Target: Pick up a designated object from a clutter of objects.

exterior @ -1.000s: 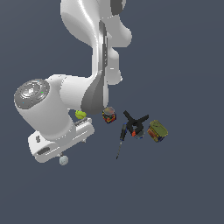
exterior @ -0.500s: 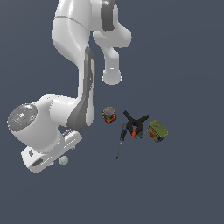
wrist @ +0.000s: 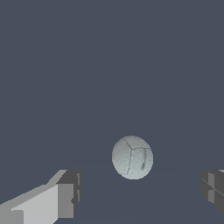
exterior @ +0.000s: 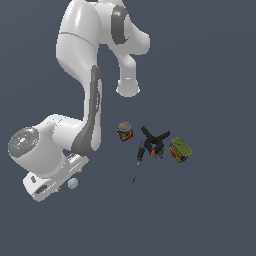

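The claw (wrist: 140,197) hangs spread wide above the whitish-grey ball (wrist: 132,157), its two fingers (wrist: 65,199) standing well apart on either side in the wrist view, with the ball between them and touching neither. In the exterior view the ball (exterior: 73,184) lies on the dark grey surface (exterior: 210,215), just beside the white hand of the arm (exterior: 80,75), which bends low over it toward the exterior view's left. The ball's pale skin shows thin dark seam lines. The rest of the clutter sits well apart from the ball, toward the exterior view's right: a thin dark screwdriver-like tool (exterior: 138,162) lies nearest, a small can with a colourful label (exterior: 124,131) stands beyond it, a black clamp with orange tips (exterior: 154,142) rests beside the tool, and a second colourful can (exterior: 179,150) stands upright just beside the clamp. The tool's upper end lies close to the clamp; whether the two touch cannot be told at this size.
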Robot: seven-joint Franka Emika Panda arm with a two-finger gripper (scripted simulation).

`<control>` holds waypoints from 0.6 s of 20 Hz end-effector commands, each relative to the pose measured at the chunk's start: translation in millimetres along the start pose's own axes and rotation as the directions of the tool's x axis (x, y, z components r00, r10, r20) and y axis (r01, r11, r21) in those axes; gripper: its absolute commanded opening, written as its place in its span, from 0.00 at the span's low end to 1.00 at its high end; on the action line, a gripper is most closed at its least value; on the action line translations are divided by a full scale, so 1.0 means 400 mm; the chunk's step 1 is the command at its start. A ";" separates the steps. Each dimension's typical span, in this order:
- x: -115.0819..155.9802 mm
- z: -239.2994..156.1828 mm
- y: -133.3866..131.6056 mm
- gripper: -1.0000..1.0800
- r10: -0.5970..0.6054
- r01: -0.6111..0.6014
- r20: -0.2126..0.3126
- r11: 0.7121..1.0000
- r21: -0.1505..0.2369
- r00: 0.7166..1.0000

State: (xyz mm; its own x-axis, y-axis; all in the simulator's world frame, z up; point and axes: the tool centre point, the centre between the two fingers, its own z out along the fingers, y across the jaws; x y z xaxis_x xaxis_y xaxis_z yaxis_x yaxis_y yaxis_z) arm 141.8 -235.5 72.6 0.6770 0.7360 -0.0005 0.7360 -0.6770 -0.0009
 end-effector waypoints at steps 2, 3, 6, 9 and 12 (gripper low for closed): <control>-0.001 0.002 0.001 0.96 -0.002 0.002 0.000 1.000 0.000 1.000; -0.001 0.003 0.001 0.96 -0.002 0.002 0.000 1.000 0.000 1.000; -0.001 0.019 0.001 0.96 -0.002 0.002 0.000 1.000 0.000 1.000; -0.002 0.054 0.001 0.96 -0.003 0.003 0.000 1.000 0.000 1.000; -0.003 0.098 0.000 0.96 -0.004 0.004 0.000 1.000 -0.001 1.000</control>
State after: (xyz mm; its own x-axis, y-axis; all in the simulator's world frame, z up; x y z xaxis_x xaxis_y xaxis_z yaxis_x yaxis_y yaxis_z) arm 141.5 -236.3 42.4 0.6741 0.7387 0.0002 0.7387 -0.6741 0.0004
